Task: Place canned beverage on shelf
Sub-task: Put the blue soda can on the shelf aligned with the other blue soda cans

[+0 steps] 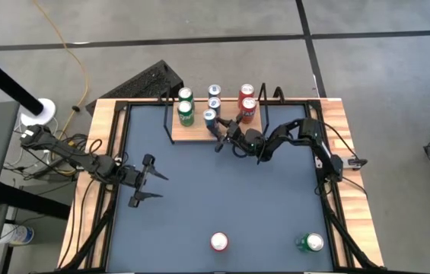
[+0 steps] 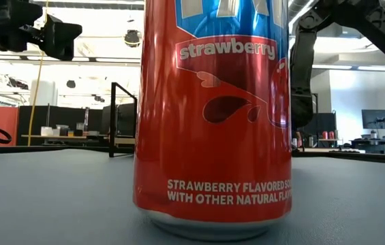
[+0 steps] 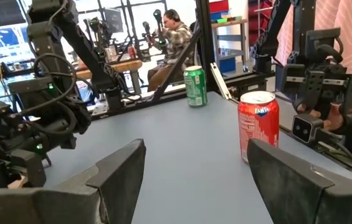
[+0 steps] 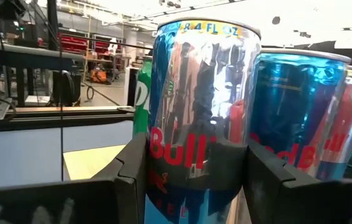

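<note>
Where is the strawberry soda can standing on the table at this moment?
In the high view the strawberry soda can stands upright near the table's front edge, about mid-width, with the green can to its right and the shelf far across.

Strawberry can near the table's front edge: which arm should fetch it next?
Left. Its open pincer already faces the strawberry can, while the right pincer is closed on a blue can at the shelf.
</note>
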Tool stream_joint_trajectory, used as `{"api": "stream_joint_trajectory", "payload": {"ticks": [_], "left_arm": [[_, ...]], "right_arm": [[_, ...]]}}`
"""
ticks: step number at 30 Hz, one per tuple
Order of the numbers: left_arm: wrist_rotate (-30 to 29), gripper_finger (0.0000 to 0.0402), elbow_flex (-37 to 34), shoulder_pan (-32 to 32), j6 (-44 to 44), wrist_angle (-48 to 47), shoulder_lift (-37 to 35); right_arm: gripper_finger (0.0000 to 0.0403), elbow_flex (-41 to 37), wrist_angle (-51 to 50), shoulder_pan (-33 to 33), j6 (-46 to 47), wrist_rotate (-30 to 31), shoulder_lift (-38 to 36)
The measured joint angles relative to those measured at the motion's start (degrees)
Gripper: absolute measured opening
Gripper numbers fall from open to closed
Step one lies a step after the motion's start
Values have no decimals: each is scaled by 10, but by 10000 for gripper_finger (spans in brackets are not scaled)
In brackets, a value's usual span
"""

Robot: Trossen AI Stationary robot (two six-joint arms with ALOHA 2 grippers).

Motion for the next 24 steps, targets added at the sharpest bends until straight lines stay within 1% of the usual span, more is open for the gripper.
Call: {"api": "stream_joint_trajectory", "payload": {"ticks": [7,10,17,24], "left_arm": [[2,269,0,0,0,-1,0],[2,269,0,0,-1,-6,0],[2,269,0,0,-4,-13,0],[4,269,0,0,-4,-13,0]], "right_arm": [[178,0,-2,1,-5,-2,0],[193,0,-4,4,-13,-8,0],[249,0,-8,10,-24,-1,0],[254,0,-13,13,-38,17,-1]]}}
